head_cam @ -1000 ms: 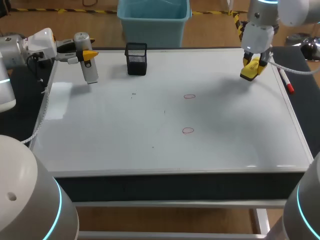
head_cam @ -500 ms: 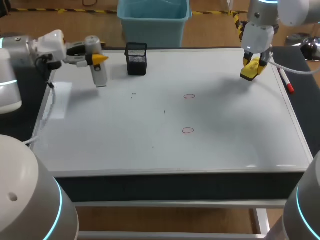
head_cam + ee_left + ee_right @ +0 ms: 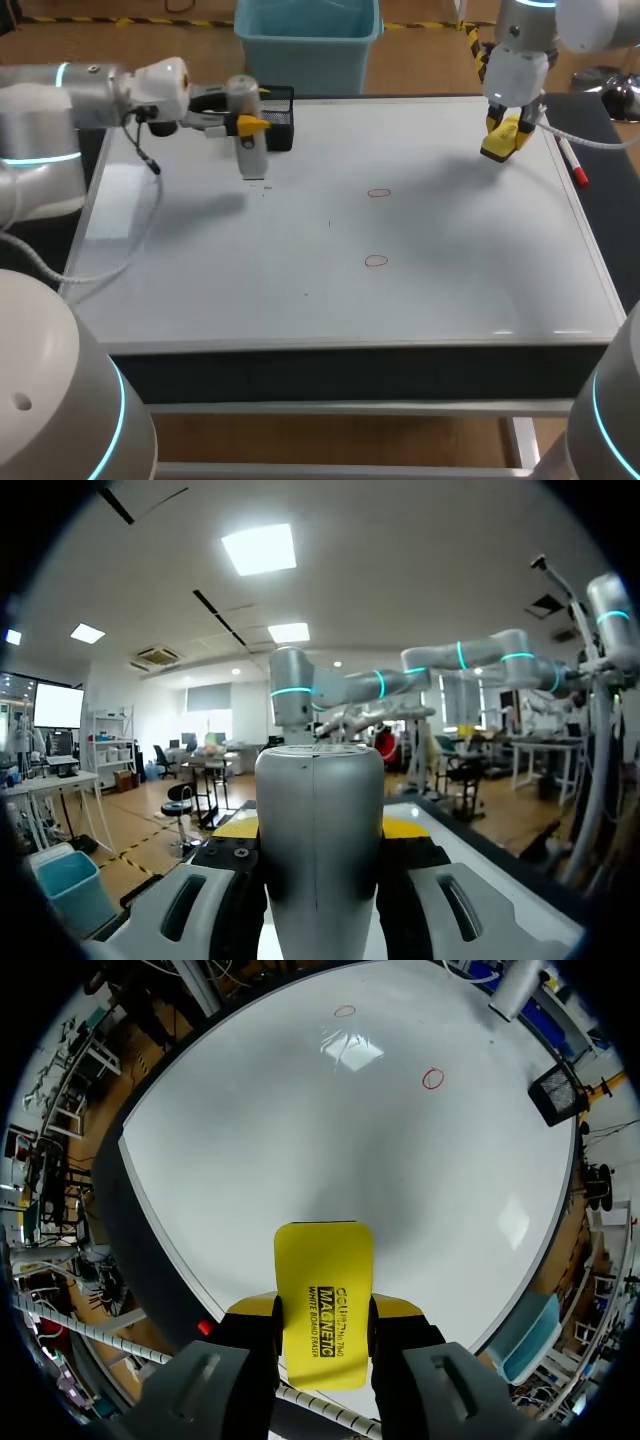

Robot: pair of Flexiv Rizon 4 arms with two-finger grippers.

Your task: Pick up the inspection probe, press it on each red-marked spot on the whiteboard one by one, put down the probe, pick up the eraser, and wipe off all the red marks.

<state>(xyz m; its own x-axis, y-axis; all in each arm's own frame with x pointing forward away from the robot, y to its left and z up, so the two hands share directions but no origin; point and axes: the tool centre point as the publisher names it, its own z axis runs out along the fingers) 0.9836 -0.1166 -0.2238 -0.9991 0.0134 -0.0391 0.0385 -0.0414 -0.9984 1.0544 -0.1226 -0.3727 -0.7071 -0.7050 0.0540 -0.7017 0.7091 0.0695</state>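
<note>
While looking along probe from the left wrist, cannot make out its far end: fills the middle of that view and blocks whatever lies under it. From the head view, cannot tell whether its lower end touches whiteboard or hangs just clear. Cannot see cup whole either, its left edge covered by probe and by left gripper. Cannot see the rear of eraser, sunk between the fingers of right gripper. Too faint to identify: a few dark specks on whiteboard in front of cup.

Counted: one probe, one eraser, one cup, one pen, two grippers, two red marks. Mark nearer cup off to cup's right and a little toward the robot. Mark farther from cup straight toward the robot from the first, well apart from it.

Gripping probe with left gripper, one finger pressed to each side, probe upright just in front of cup. Gripping eraser with right gripper likewise, clamped from both sides, yellow face jutting ahead of the tips. Eraser well to cup's right, about level with cup, above whiteboard. Pen farther right of cup again, past eraser, at whiteboard's edge.
</note>
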